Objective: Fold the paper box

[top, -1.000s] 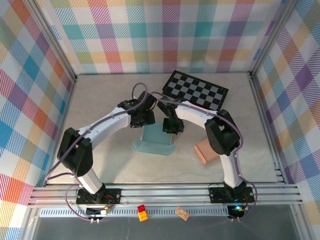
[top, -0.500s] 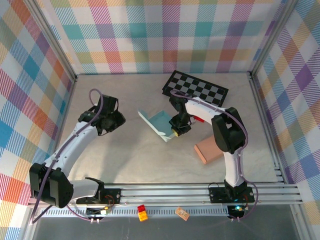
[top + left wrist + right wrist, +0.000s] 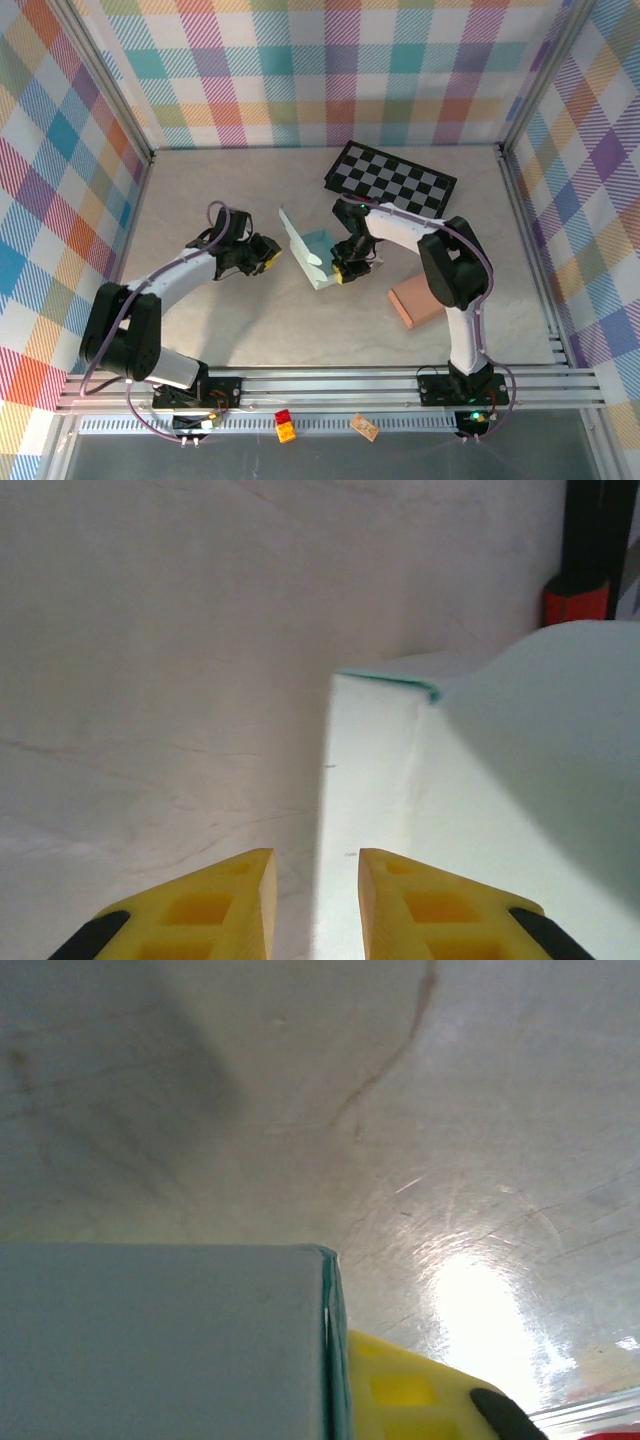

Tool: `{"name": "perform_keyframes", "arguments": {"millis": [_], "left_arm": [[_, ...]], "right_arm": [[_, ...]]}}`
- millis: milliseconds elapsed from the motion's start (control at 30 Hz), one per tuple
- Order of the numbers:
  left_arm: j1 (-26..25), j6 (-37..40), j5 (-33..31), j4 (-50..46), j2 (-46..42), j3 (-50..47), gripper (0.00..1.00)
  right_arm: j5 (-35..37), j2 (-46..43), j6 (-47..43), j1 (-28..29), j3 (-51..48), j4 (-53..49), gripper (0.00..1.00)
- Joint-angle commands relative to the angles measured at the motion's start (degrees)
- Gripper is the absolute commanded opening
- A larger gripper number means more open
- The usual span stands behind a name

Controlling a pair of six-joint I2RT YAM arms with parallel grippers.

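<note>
The pale teal paper box (image 3: 312,245) lies part-folded in the middle of the table, one flap standing up on its left side. My right gripper (image 3: 343,270) is at the box's right lower edge. In the right wrist view a teal wall of the box (image 3: 160,1345) stands between the jaws of the right gripper (image 3: 335,1360), and one yellow finger (image 3: 410,1390) presses against it. The other finger is hidden behind the wall. My left gripper (image 3: 266,256) is just left of the box. Its jaws (image 3: 316,858) are open and empty, facing the box's white flap (image 3: 470,800).
A black-and-white checkerboard (image 3: 392,182) lies at the back right. A tan block (image 3: 418,300) rests to the right of the box. Checked walls close in the table on three sides. A red-and-black part (image 3: 577,598) stands beyond the box in the left wrist view.
The left arm left the box, swung out to the left, then came back close to the flap with narrower jaws. The box shifted back and right, and a flap now stands up.
</note>
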Motion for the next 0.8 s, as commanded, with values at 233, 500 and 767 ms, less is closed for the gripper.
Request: {"name": "perform_keyframes", "arguments": {"millis": [233,500,767], "left_arm": [[-2.7,-2.85,1.43,4.36,2.78,4.39,0.28],[-2.81,-3.38,0.74,5.32,2.87,3.26,0.27],[-2.81,-3.2,1.04,5.14,3.29,3.73,0.27]], "right_arm": [[-2.69,-4.98,0.02,0.29,-0.67,0.61,0.51],[5.36,-12.74,-9.31,0.2,4.13,-2.6,0.71],[-2.72,-17.12,-59.18,-0.31,10.82,7.17,0.67]]}}
